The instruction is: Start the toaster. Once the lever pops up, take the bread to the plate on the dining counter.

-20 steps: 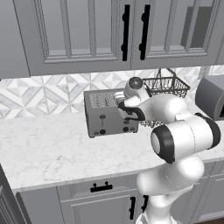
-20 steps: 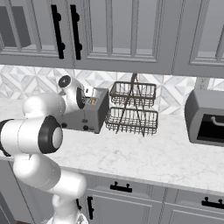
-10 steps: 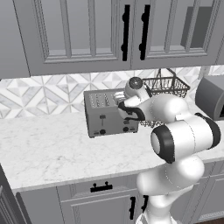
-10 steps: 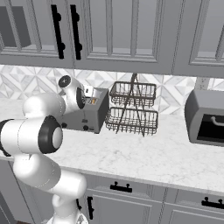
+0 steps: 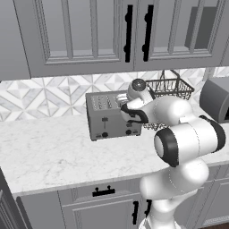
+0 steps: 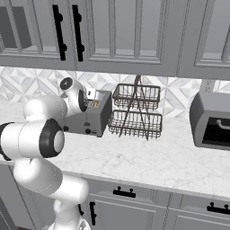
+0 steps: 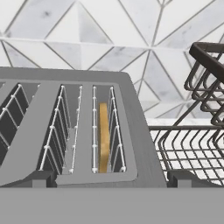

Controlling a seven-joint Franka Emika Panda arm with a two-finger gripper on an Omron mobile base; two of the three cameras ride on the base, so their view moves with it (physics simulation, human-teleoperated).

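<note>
Hand view: end effector (image 7: 109,186) released above toaster (image 7: 39,131); bread (image 7: 103,135), light, stiff, crumbly, offers only its top edge.

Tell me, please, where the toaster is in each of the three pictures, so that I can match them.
Left base view: the toaster stands on the counter at centre, just left of the arm.
Right base view: the toaster is left of centre, partly behind the arm.
Hand view: its slotted top lies across the lower left, the bread in the rightmost slot.
Shared landmark: the wire basket rack on the toaster's right.
</note>
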